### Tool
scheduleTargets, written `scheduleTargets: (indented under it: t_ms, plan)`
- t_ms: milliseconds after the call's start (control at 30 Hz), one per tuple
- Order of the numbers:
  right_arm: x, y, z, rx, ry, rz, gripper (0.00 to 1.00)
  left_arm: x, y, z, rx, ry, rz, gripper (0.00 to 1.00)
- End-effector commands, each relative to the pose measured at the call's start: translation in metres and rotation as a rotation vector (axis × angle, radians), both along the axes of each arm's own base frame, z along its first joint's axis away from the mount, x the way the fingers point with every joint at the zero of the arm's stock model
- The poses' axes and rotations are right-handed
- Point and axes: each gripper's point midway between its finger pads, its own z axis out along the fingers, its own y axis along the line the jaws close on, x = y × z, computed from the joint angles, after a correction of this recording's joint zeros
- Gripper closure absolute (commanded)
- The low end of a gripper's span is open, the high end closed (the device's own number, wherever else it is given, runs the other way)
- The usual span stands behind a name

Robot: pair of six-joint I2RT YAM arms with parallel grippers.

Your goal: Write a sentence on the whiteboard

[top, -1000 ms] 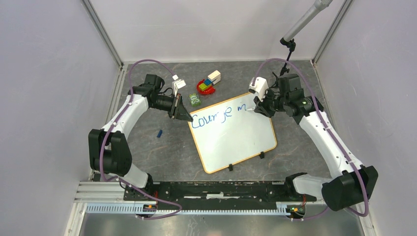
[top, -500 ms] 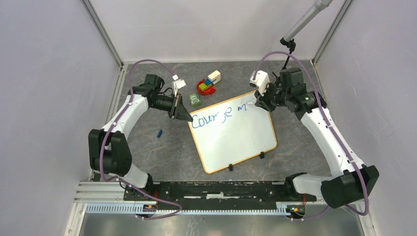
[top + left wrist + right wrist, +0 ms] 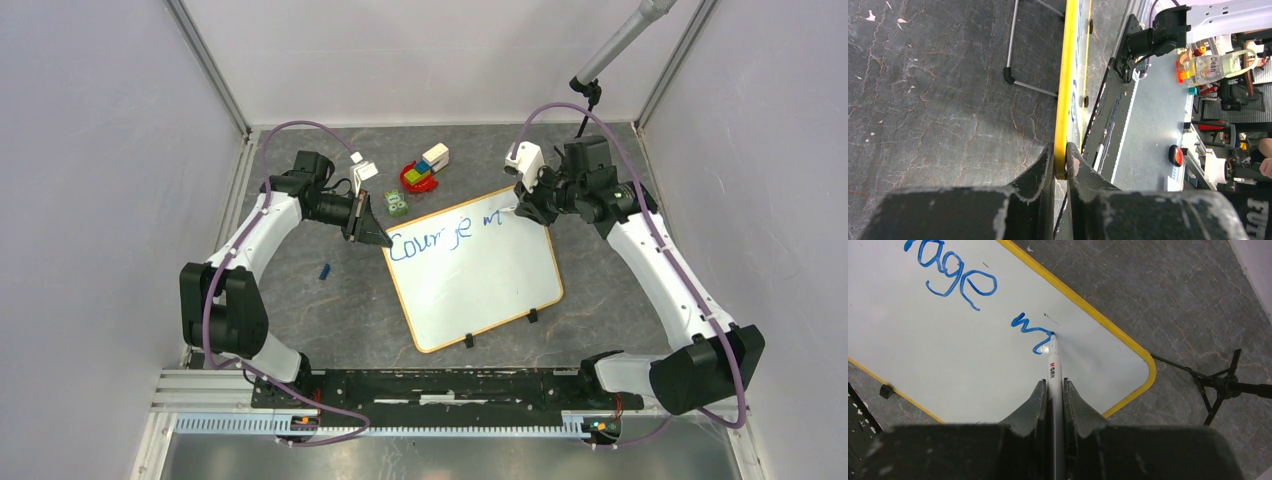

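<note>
Two pinches | left gripper (image 3: 1061, 161) nips whiteboard (image 3: 1063, 100) rim | right gripper (image 3: 1054, 390) nips marker (image 3: 1053, 364), tip on whiteboard

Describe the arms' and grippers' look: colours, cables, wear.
Both arms have white link shells, black joint housings and a looping purple cable: left arm, right arm. The left gripper and right gripper have black wedge-shaped fingers, scuffed grey along the edges.

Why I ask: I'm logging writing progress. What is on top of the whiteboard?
Blue writing: "Courage" plus a started second word. The marker tip touches the whiteboard at that stroke, held by the right end effector. The left end effector covers a corner's rim.
</note>
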Motion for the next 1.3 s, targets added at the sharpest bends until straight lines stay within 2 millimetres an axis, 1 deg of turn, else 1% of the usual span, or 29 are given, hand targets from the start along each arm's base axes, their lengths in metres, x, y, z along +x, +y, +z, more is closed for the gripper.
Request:
scheduleTargets:
  t_ms: [0,167,500,700,833,900,967,1267]
  plan:
    - [0.015,0.006,0.027,0.042,-0.084,-0.001,1.0,0.006,-0.001,-0.002,0.019,-0.035,-0.01,0.98]
    - [0.016,0.005,0.025,0.037,-0.08,-0.006,1.0,0.006,-0.001,-0.002,0.02,-0.037,-0.009,0.98]
    - [0.014,-0.003,0.012,-0.001,-0.071,-0.027,1.0,0.006,-0.001,-0.002,0.022,-0.038,-0.009,0.98]
    - [0.011,-0.005,0.017,-0.008,-0.08,-0.027,1.0,0.006,-0.001,-0.002,0.023,-0.036,-0.008,0.98]
    - [0.001,0.004,0.03,0.033,-0.081,0.03,1.0,0.005,-0.001,-0.002,0.023,-0.038,-0.007,0.98]
    - [-0.005,0.006,0.038,0.048,-0.087,0.049,1.0,0.006,-0.001,-0.001,0.021,-0.039,-0.007,0.98]
    - [-0.008,0.005,0.041,0.052,-0.092,0.053,1.0,0.006,-0.001,-0.001,0.021,-0.041,-0.008,0.98]
    - [-0.008,-0.008,0.028,0.05,-0.077,0.051,1.0,0.004,-0.001,-0.001,0.019,-0.041,-0.009,0.98]
